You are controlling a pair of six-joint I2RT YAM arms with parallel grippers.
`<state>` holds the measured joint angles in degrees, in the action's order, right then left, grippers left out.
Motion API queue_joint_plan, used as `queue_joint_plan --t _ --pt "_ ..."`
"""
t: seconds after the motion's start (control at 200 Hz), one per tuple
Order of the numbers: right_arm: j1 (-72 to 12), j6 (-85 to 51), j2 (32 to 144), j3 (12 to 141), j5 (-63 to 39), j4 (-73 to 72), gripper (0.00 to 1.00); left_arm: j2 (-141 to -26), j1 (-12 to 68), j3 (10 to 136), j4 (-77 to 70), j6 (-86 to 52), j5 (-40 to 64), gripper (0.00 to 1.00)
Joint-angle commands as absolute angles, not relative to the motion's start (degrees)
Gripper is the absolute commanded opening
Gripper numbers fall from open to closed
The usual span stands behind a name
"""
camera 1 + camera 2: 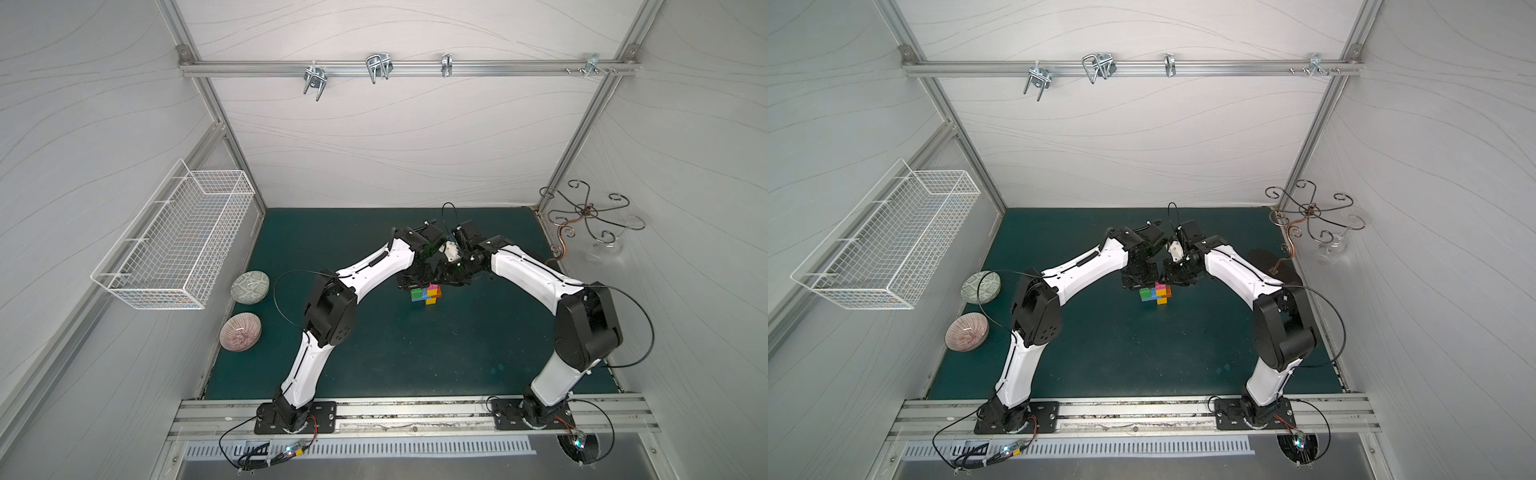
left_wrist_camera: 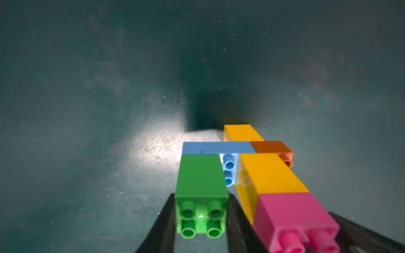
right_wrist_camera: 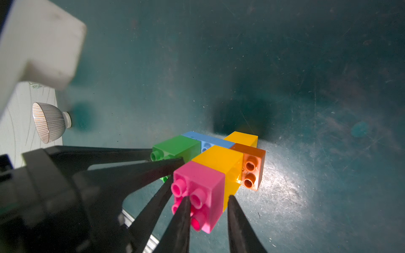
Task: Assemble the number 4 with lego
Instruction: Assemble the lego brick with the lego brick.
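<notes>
Left gripper [image 2: 201, 195] clamping green brick [image 2: 200, 175], one finger pressing each side. Right gripper [image 3: 208, 197] open at pink brick [image 3: 203, 181]. We are seeing number 4 [image 1: 427, 293] held upright. Green brick joining one end of blue brick [image 2: 214, 147]; orange brick [image 2: 271, 147] touching blue brick's other end; yellow brick [image 2: 269, 173] running from blue brick to pink brick; second yellow brick [image 2: 241, 132] touching blue brick's opposite side.

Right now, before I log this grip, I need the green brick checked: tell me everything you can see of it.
The green brick is a square block of glossy plastic, with four round studs on one face. It sits pressed onto one end of the blue brick, apart from the yellow brick beside it. The left gripper is shut on its two opposite sides, studs toward the wrist.
</notes>
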<state>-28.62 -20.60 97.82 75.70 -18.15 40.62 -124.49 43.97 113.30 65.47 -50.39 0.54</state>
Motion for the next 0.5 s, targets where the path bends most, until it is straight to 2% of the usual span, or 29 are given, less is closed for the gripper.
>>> queue_joint_plan --t 0.0,0.13,0.495 --pt "-28.0 -20.1 101.8 71.3 -10.8 49.1 0.29 -127.0 45.4 113.1 63.0 -51.3 3.1 0.0" --pt "-27.9 -19.9 101.5 71.5 -10.7 49.4 0.29 -126.7 45.3 113.4 63.2 -51.0 3.1 0.0" --pt "-27.9 -19.9 100.9 71.6 -10.3 50.0 0.29 -125.3 45.0 114.4 63.8 -50.4 2.4 0.12"
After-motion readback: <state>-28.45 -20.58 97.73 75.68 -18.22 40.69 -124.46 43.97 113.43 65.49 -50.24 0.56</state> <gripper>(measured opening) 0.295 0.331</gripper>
